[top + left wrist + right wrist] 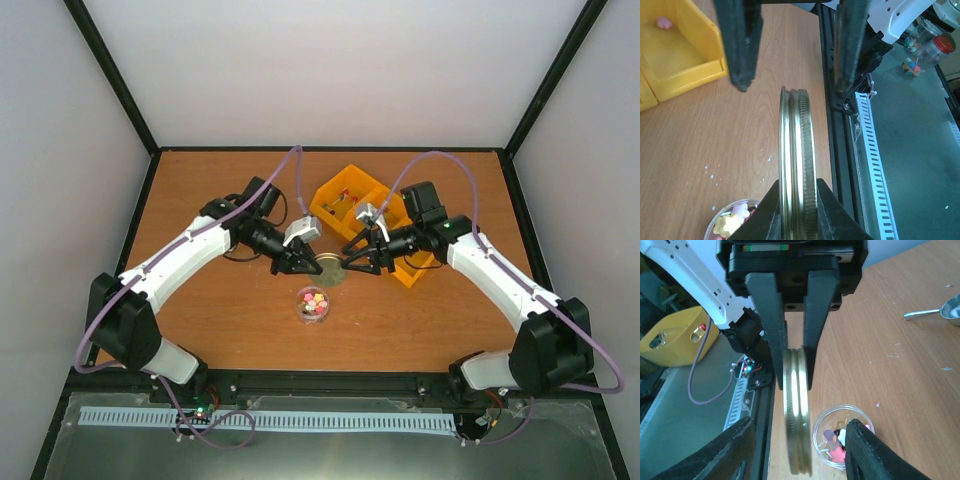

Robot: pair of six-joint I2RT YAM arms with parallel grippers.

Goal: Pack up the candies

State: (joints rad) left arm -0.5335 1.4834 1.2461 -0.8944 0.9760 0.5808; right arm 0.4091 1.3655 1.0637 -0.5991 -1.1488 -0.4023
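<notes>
A gold metal jar lid (330,268) hangs on edge above the table between both grippers. My left gripper (305,262) is shut on it; in the left wrist view its two fingers (827,210) clamp the lid's (797,150) faces. My right gripper (352,262) is open, with its wide-apart jaws either side of the lid (797,410) and not touching it. A small clear jar (312,304) with candies (839,445) of mixed colours stands just below the lid. It also shows in the left wrist view (732,222).
A yellow divided bin (368,212) stands behind the grippers with a few candies in it; one pink candy (663,22) shows. A metal scoop (940,310) lies on the table. The table's black front rail (837,140) is close by.
</notes>
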